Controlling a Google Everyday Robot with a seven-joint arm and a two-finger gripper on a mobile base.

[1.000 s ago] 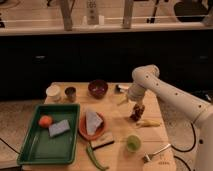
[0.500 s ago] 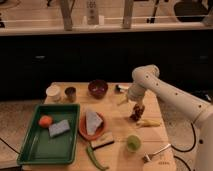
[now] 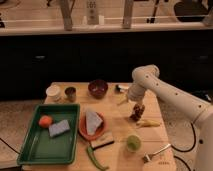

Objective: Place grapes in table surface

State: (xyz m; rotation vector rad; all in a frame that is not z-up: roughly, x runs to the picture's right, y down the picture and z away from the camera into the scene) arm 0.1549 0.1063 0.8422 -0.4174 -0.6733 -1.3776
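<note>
The grapes [image 3: 137,112], a small dark reddish-purple cluster, are at the right-middle of the light tan table surface [image 3: 117,117]. They sit directly under my gripper [image 3: 136,103], which points down from the white arm reaching in from the right. The gripper is right on top of the cluster. The bottom of the grapes looks at or just above the tabletop; I cannot tell whether they rest on it.
A yellow banana [image 3: 149,123] lies just right of the grapes. A maroon bowl [image 3: 98,88], a white cup [image 3: 53,91] and a dark cup [image 3: 70,93] stand at the back. A green tray [image 3: 30,145] holds an orange [image 3: 45,121]. An orange plate [image 3: 85,133], a green cup [image 3: 133,143] and a green chili [image 3: 96,157] sit in front.
</note>
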